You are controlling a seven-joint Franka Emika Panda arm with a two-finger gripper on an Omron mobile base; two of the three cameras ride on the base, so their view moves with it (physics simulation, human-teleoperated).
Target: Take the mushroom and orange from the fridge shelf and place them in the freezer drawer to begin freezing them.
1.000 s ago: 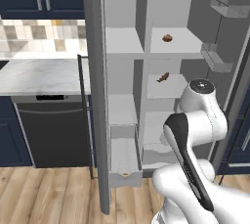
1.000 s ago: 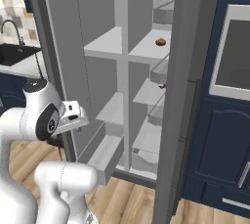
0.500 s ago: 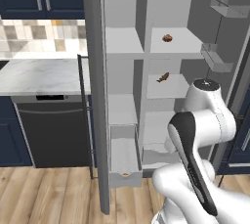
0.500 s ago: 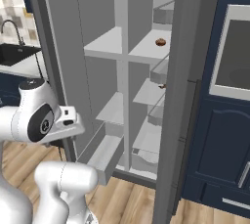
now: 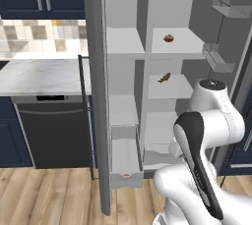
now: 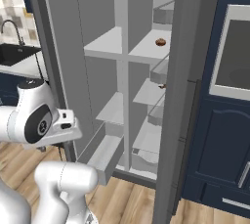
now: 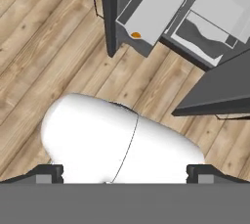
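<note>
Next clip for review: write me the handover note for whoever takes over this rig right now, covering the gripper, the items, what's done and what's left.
Gripper: jaws wide apart, holding nothing, pointing down at the floor in front of the fridge.
Orange: lies in the open freezer drawer, near its front corner. Done.
Mushroom: on the fridge shelf, untouched.
Left: pick the mushroom from the shelf and place it in the drawer beside the orange.
</note>
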